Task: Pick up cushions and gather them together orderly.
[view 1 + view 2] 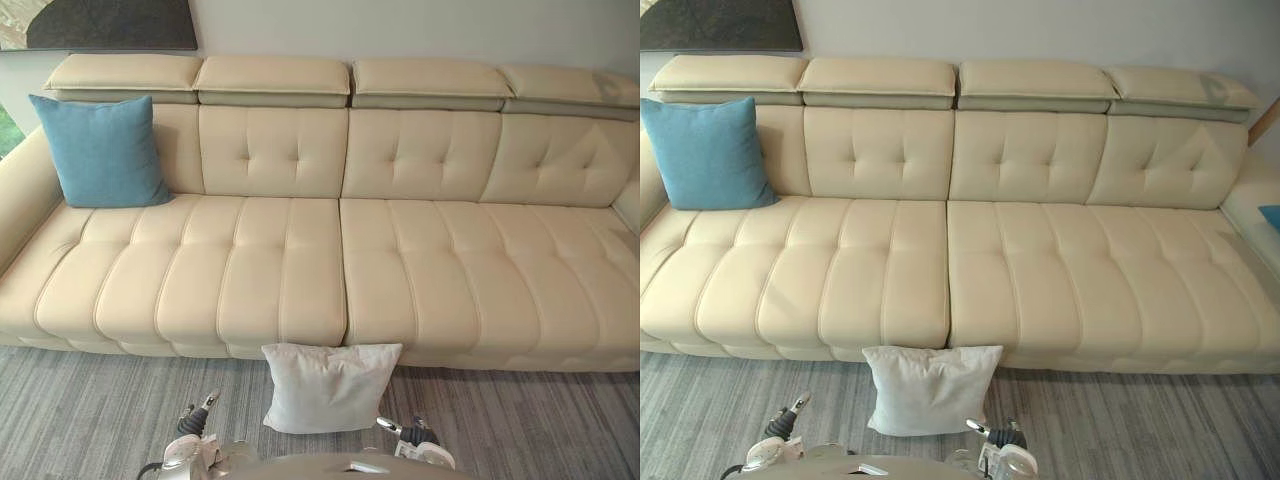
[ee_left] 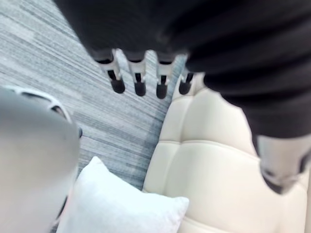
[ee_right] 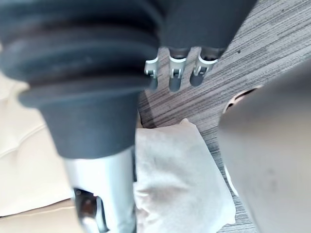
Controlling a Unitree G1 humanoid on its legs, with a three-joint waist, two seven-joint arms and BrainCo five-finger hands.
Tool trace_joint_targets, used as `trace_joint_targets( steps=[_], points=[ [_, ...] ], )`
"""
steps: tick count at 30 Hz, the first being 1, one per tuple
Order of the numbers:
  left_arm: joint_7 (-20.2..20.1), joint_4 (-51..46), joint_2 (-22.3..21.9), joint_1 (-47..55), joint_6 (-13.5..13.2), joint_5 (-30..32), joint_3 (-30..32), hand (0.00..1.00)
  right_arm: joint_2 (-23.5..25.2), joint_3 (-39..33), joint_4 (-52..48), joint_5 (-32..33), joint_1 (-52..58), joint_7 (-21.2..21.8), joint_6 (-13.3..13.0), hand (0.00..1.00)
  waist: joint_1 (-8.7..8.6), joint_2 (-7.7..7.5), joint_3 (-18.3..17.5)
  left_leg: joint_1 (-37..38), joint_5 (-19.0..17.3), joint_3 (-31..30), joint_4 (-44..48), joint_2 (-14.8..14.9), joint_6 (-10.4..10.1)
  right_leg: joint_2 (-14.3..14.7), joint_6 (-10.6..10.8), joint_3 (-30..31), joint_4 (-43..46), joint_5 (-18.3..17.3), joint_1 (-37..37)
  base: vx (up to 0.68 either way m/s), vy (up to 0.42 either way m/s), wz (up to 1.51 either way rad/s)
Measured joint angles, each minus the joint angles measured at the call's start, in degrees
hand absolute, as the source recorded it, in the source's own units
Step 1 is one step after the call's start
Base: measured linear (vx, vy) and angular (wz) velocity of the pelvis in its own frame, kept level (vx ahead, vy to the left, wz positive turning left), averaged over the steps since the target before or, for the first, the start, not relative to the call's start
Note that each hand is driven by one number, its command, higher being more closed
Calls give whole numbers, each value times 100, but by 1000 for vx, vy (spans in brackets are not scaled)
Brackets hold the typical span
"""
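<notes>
The white cushion stands on the carpet, leaning against the cream sofa front; the blue cushion sits at the seat's left end. The left hand and right hand hang nearby, fingers straight, empty. The pickup looks not yet begun: next, both hands must reach down and grip the white cushion's two sides

A long cream leather sofa, with a tufted back and four raised headrests, stands against a pale wall. Grey striped carpet runs up to its front edge. A dark panel, perhaps a painting, hangs above the sofa's left end.
</notes>
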Motion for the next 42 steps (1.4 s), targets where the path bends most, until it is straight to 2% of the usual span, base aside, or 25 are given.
trace_joint_targets(
  steps=[3,10,13,14,15,17,18,24,28,29,35,42],
  points=[
    [-3,12,-50,64,0,2,-2,0,-69,-5,15,-1,22,0,4,0,4,63,-43,145,203,1,-340,-5,-37,88,-37,11,-155,116,53,-62,-52,-3],
    [-7,54,-44,79,-5,47,-22,0,-84,22,52,-6,37,-2,5,0,47,37,-55,338,397,58,-713,-97,-2,121,-77,106,-461,287,175,-30,4,-4],
    [-7,39,-12,-84,-4,105,-90,0,-194,396,-6,-218,-129,-15,9,0,91,34,124,223,335,217,-562,-73,8,120,-87,277,-435,341,-7,-59,34,-29],
    [11,22,11,-187,-6,108,-238,0,-206,582,-87,-348,-254,-53,10,0,105,1,135,-152,184,290,-177,35,33,149,-76,396,-276,377,-360,-154,22,-50],
    [23,-76,78,-377,-8,221,-373,0,-234,849,-356,-452,-460,-107,3,0,81,83,378,-666,-74,329,461,247,56,215,-69,530,-12,392,-793,-149,7,-44],
    [73,-143,134,-558,-10,223,-528,0,-269,1039,-589,-453,-703,-139,6,0,77,109,638,-1203,-313,373,1098,475,98,291,-83,676,350,376,-1316,-246,56,-45],
    [165,-262,182,-723,-9,212,-678,0,-330,1212,-787,-474,-936,-238,5,0,86,108,777,-1798,-519,427,1640,684,132,366,-87,829,749,335,-1954,-259,81,-50],
    [484,-686,310,-1532,-12,187,-927,0,-730,1380,-1687,-684,-1824,-647,7,0,59,120,1432,-3274,-1011,545,2966,1034,316,390,-54,1289,2068,125,-3686,-179,94,-30],
    [566,-1111,636,-2132,-29,-27,-927,0,-1090,1364,-2215,-799,-2485,-896,12,0,44,144,1716,-4335,-1074,541,3505,1199,381,416,-67,1433,2645,110,-4847,-137,-18,-13],
    [635,-1195,716,-2331,-50,-31,-918,0,-1187,1348,-2314,-826,-2664,-992,6,0,38,163,1783,-4663,-1054,476,3619,1208,423,410,-130,1426,2809,63,-5165,-81,-38,9],
    [751,-1643,1164,-3222,-79,-380,-886,0,-1458,1042,-2660,-759,-3543,-1359,20,0,73,164,2279,-6045,-1031,234,4313,1367,547,411,-151,1425,3739,-128,-6582,-34,-50,9],
    [760,-2038,1522,-3793,-90,-612,-887,0,-1741,988,-2700,-487,-4265,-1644,26,0,93,173,2365,-7241,-1042,34,4873,1476,575,410,-206,1435,4477,-274,-7803,-35,-57,4]
  ],
)
